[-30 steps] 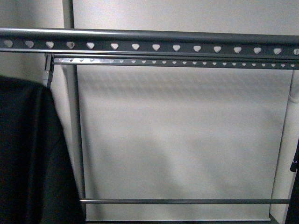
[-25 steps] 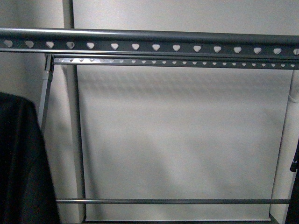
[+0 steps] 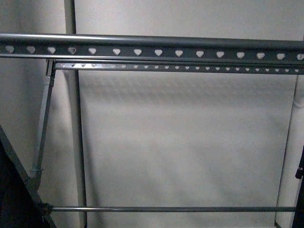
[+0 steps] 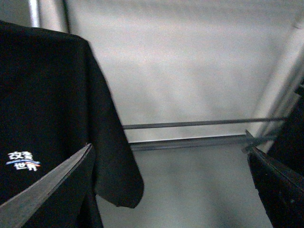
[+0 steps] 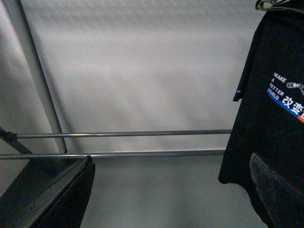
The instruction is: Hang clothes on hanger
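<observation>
The dark grey hanger rack fills the front view, with its heart-holed top rail [image 3: 156,48] and a thin lower bar [image 3: 166,209]. In the left wrist view a black T-shirt [image 4: 47,90] with white, blue and orange characters [image 4: 21,160] hangs beside one finger [image 4: 47,192]. My left gripper [image 4: 171,190] is open and empty. In the right wrist view a black T-shirt [image 5: 270,123] with white "MAKE" text [image 5: 280,78] hangs behind the other finger [image 5: 278,192]. My right gripper [image 5: 171,190] is open and empty. I cannot tell whether both views show the same shirt.
A pale wall stands behind the rack. A slanted rack leg [image 3: 42,128] and a dark shape [image 3: 12,194] sit at the lower left of the front view. Two thin lower bars [image 5: 123,134] cross the right wrist view. A dark edge [image 3: 300,171] shows at the far right.
The black cloth that covered the left of the front view has slid left and down, partly out of sight, uncovering the slanted rack leg.
</observation>
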Motion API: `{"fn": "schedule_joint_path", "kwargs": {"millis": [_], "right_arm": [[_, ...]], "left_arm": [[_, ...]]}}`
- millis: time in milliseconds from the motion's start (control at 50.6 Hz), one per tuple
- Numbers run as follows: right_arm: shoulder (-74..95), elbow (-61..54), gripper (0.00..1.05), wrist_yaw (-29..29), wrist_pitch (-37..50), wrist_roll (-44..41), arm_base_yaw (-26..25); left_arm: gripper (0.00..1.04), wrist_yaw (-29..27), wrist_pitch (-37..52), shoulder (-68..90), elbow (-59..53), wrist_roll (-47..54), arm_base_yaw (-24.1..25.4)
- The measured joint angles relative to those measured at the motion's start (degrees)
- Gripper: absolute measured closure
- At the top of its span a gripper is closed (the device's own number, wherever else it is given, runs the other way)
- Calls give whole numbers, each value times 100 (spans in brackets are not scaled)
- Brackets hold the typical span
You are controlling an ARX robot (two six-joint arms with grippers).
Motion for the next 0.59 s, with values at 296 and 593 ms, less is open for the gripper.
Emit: {"fn": "schedule_joint_path", "kwargs": {"millis": [296, 593], "right_arm": [[0, 0, 7, -7, 0, 0, -2], [0, 0, 7, -7, 0, 0, -2]], "left_arm": [[7, -2511, -197, 4765, 3462, -2653, 92], [27, -3403, -960, 6537, 5322, -3547, 306]]}}
